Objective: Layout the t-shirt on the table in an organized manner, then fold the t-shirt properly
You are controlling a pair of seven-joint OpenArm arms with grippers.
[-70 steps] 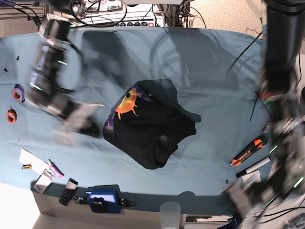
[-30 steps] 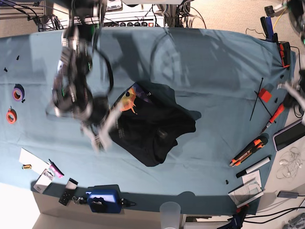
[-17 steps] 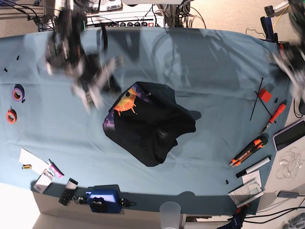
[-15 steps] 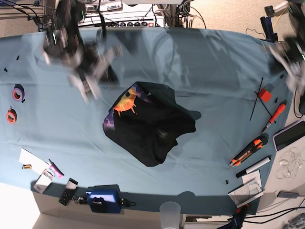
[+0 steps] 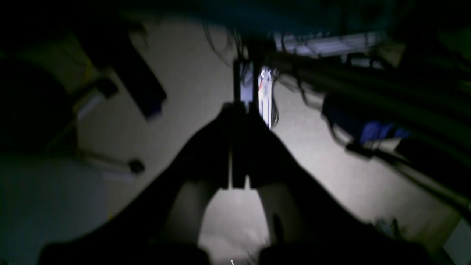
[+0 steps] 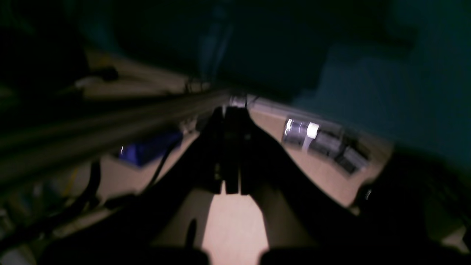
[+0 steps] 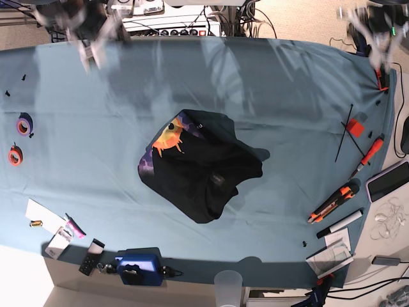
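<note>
The black t-shirt point(image 7: 201, 163) lies crumpled in a heap at the middle of the teal table point(image 7: 287, 96), with its orange and purple print showing at its upper left. Neither arm is near it. My right arm point(image 7: 86, 25) is a blur at the table's far left corner, and my left arm point(image 7: 374, 29) is a blur at the far right corner. In the wrist views the left gripper point(image 5: 241, 108) and the right gripper point(image 6: 232, 110) are both shut with nothing held. Both point off the table toward floor and cables.
A purple tape roll point(image 7: 24, 125) and an orange one point(image 7: 15, 155) lie at the left edge. An orange knife point(image 7: 332, 203), a marker point(image 7: 339, 224), a red screwdriver point(image 7: 369, 153) and a phone point(image 7: 390, 181) lie at the right. A blue box point(image 7: 137, 268) and a cup point(image 7: 228, 284) stand at the front.
The right arm has swung from beside the shirt's left edge back to the far left corner. The left arm has moved to the far right corner. The shirt has not moved.
</note>
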